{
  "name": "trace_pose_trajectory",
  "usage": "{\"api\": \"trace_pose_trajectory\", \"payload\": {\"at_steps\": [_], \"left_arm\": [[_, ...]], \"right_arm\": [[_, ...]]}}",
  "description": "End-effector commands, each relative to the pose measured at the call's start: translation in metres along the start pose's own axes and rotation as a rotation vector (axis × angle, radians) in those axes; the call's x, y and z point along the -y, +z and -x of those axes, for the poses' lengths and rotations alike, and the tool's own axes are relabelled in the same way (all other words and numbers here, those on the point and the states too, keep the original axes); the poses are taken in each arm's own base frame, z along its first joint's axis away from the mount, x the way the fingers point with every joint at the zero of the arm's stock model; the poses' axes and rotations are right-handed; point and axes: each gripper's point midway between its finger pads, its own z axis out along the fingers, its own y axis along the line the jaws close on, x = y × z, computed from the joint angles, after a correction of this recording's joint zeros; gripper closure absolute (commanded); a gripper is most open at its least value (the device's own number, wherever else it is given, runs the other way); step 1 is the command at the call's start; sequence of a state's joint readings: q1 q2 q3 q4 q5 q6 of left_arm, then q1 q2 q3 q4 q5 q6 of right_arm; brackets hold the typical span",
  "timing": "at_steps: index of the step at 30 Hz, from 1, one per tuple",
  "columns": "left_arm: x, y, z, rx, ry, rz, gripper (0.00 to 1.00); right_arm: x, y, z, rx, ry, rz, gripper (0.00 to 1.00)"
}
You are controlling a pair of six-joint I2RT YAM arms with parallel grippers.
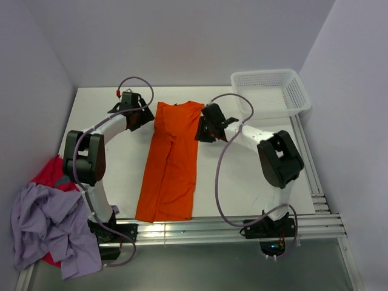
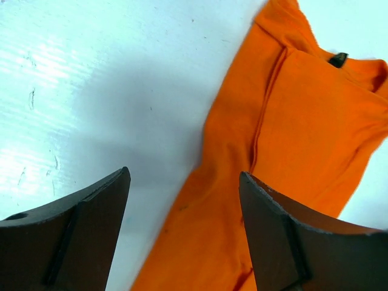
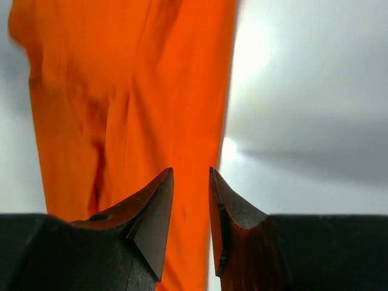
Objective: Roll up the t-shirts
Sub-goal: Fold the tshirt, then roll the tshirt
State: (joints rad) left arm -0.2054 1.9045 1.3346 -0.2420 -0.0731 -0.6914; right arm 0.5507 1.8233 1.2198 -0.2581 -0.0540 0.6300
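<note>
Tools (image 1: 146, 116) (image 1: 200, 131) either side of orange t-shirt (image 1: 173, 167)

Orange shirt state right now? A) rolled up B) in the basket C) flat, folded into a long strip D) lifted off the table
C: the orange shirt lies flat on the table as a long unrolled strip, left gripper and right gripper beside its collar end.

in front of you an orange t-shirt (image 1: 171, 163) lies flat on the middle of the desk (image 1: 242, 182), folded lengthwise into a long narrow strip. its neck end, with a small dark label (image 2: 337, 59), points away from you. at the near left corner a crumpled lavender t-shirt (image 1: 48, 227) is heaped over a red t-shirt (image 1: 51, 176).
</note>
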Motion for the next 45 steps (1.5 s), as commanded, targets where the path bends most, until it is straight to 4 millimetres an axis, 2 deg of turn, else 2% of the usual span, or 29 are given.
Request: {"api": "trace_pose_trajectory", "payload": {"at_steps": [1,3,4,10,11,13,14,16,17,18,20,21,22,24,25,27,28,30,32,34,35,37,38,39,40,41,42,44,45], "left_arm": [[0.014,-0.01,0.004,0.025,0.028,-0.07,0.22],[0.014,-0.006,-0.004,0.002,0.037,-0.087,0.22],[0.011,-0.003,-0.009,-0.008,0.039,-0.083,0.22],[0.009,0.013,-0.028,-0.061,0.042,-0.11,0.24],[0.009,0.015,-0.029,-0.063,0.042,-0.112,0.25],[0.008,0.021,-0.034,-0.075,0.04,-0.115,0.25],[0.007,0.024,-0.036,-0.08,0.04,-0.113,0.25],[0.006,0.031,-0.039,-0.085,0.037,-0.111,0.26],[0.005,0.034,-0.04,-0.087,0.036,-0.107,0.26],[0.006,0.036,-0.04,-0.09,0.036,-0.111,0.25],[0.008,0.044,-0.041,-0.103,0.033,-0.107,0.25],[0.013,0.045,-0.035,-0.095,0.03,-0.115,0.25],[0.011,0.049,-0.038,-0.11,0.028,-0.103,0.25],[0.012,0.053,-0.035,-0.107,0.023,-0.099,0.24],[0.014,0.056,-0.032,-0.104,0.02,-0.099,0.24],[0.015,0.057,-0.029,-0.098,0.006,-0.103,0.24],[0.015,0.055,-0.027,-0.093,0.0,-0.106,0.24],[0.01,0.05,-0.024,-0.082,-0.005,-0.097,0.23],[0.01,0.039,-0.014,-0.054,-0.007,-0.097,0.21],[0.009,0.028,-0.006,-0.034,0.0,-0.091,0.21],[0.009,0.023,-0.004,-0.026,0.002,-0.092,0.2],[0.007,0.012,0.003,-0.003,0.003,-0.085,0.2],[0.006,0.008,0.004,0.002,0.002,-0.082,0.19],[0.007,0.001,0.007,0.013,0.0,-0.09,0.19],[0.009,-0.002,0.01,0.02,-0.001,-0.096,0.19],[0.01,-0.005,0.012,0.026,-0.001,-0.102,0.19],[0.014,-0.01,0.016,0.035,-0.002,-0.117,0.19],[0.02,-0.013,0.018,0.035,0.001,-0.14,0.19],[0.024,-0.015,0.021,0.041,0.003,-0.156,0.19]], "right_arm": [[0.002,0.027,0.022,-0.004,0.043,-0.028,0.62],[-0.001,0.037,0.036,0.019,0.065,-0.041,0.62],[-0.001,0.048,0.039,0.016,0.073,-0.046,0.62],[0.006,0.077,0.06,0.015,0.121,-0.082,0.62],[0.011,0.084,0.056,0.0,0.128,-0.102,0.63],[0.012,0.088,0.063,0.013,0.142,-0.115,0.63],[0.021,0.095,0.059,0.006,0.143,-0.154,0.63],[0.02,0.1,0.066,0.011,0.145,-0.152,0.65],[0.021,0.103,0.065,-0.002,0.151,-0.153,0.71],[0.026,0.109,0.064,-0.008,0.158,-0.167,0.72],[0.023,0.11,0.078,0.009,0.171,-0.16,0.77],[0.026,0.116,0.077,-0.002,0.182,-0.162,0.79],[0.028,0.115,0.091,0.013,0.199,-0.161,0.8],[0.028,0.124,0.092,-0.019,0.217,-0.13,0.8],[0.024,0.124,0.103,-0.007,0.221,-0.109,0.8],[0.025,0.125,0.109,-0.028,0.235,-0.075,0.8],[0.021,0.125,0.114,-0.029,0.23,-0.049,0.75],[0.019,0.117,0.121,-0.018,0.211,-0.032,0.7],[0.008,0.101,0.128,0.006,0.187,0.01,0.62],[0.006,0.091,0.126,0.016,0.175,0.021,0.57],[-0.005,0.072,0.136,0.049,0.155,0.045,0.57],[-0.008,0.058,0.129,0.059,0.127,0.026,0.57],[-0.017,0.038,0.136,0.094,0.1,0.035,0.57],[-0.018,0.034,0.121,0.08,0.078,0.025,0.57],[-0.019,0.026,0.119,0.094,0.047,0.018,0.57],[-0.028,0.007,0.121,0.122,0.021,0.029,0.57],[-0.021,0.006,0.104,0.097,0.001,0.008,0.57],[-0.029,-0.005,0.08,0.082,-0.063,-0.004,0.58],[-0.036,-0.012,0.054,0.057,-0.108,0.002,0.58]]}}
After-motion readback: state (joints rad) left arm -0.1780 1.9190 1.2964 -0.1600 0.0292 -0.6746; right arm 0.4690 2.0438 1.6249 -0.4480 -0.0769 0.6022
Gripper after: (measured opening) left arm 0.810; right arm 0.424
